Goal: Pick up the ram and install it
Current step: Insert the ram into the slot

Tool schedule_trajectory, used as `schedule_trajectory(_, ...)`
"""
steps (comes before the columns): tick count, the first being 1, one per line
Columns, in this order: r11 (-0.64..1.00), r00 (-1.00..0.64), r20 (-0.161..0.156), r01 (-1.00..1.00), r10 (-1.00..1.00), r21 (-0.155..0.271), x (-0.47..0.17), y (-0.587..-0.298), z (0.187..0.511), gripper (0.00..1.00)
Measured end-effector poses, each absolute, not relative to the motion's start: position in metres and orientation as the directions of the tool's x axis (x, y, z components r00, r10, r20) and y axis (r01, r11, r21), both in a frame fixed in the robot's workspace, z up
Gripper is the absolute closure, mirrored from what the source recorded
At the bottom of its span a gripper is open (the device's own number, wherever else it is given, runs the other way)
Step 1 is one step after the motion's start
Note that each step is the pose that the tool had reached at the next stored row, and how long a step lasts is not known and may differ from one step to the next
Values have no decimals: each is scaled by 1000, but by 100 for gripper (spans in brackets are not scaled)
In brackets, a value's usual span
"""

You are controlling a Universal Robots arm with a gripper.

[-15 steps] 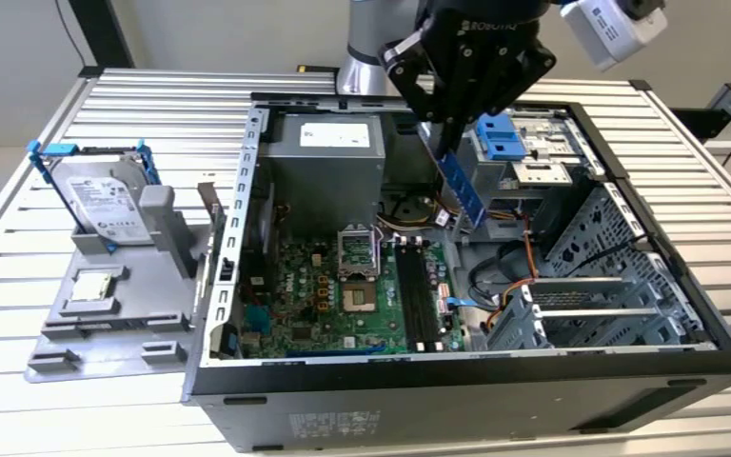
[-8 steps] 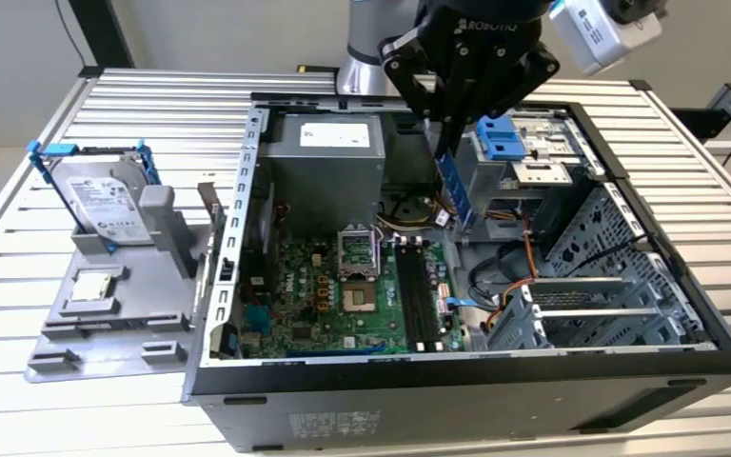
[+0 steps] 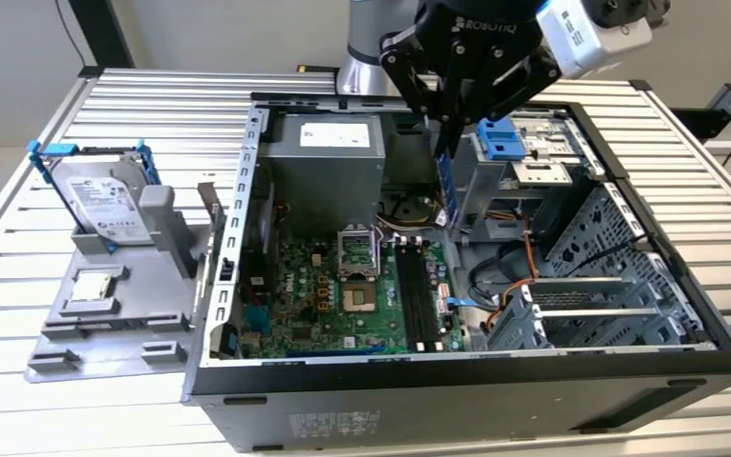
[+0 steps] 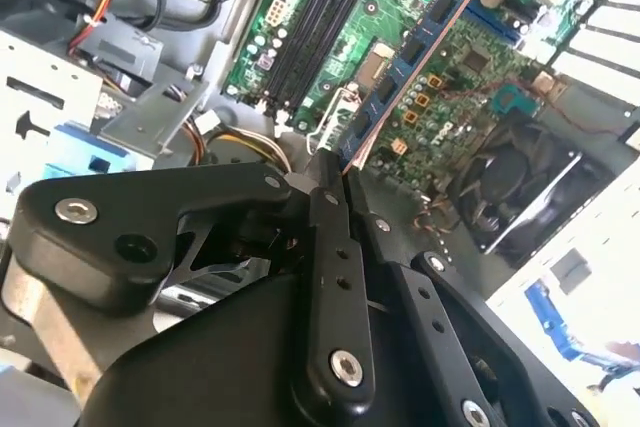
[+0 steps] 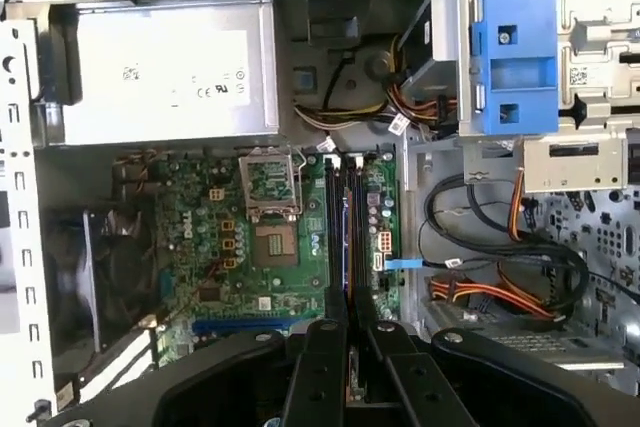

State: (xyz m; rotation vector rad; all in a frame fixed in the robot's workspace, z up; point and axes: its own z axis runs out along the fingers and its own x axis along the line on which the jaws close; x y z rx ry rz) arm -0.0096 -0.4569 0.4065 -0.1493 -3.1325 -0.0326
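My gripper hangs over the open computer case, shut on the ram. The ram is a narrow blue-green stick with black chips, held by one end and pointing down into the case. In the second wrist view it runs out from the gripper as a long board, the ram, above the motherboard. Its lower end hovers above the far end of the black memory slots, apart from them. The first wrist view looks down past the fingers at the memory slots on the green motherboard.
A silver hard drive in a blue bracket stands on a grey fixture at the exterior view's left. Inside the case are the grey power supply, the CPU socket, a blue drive-bay bracket and loose cables beside the slots.
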Motion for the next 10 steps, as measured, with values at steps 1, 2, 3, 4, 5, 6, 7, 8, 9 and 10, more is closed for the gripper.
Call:
schedule_trajectory(1,994,-994,6,108,108,20,-10,-457,406,100)
schedule_trajectory(2,992,-992,6,123,123,21,-10,-457,406,100)
schedule_trajectory(3,991,-991,6,136,136,20,-10,-457,406,100)
schedule_trajectory(4,989,-989,6,147,147,21,-10,-457,406,100)
schedule_trajectory(5,989,-989,6,149,149,20,-10,-457,406,100)
schedule_trajectory(6,989,-989,6,149,149,21,-10,-457,406,100)
schedule_trajectory(7,989,-989,6,149,149,20,-10,-457,406,100)
schedule_trajectory(8,989,-989,6,149,149,21,-10,-457,406,100)
schedule_trajectory(9,989,-989,6,149,149,21,-9,-457,406,100)
schedule_trajectory(10,989,-989,6,149,149,21,-8,-457,406,100)
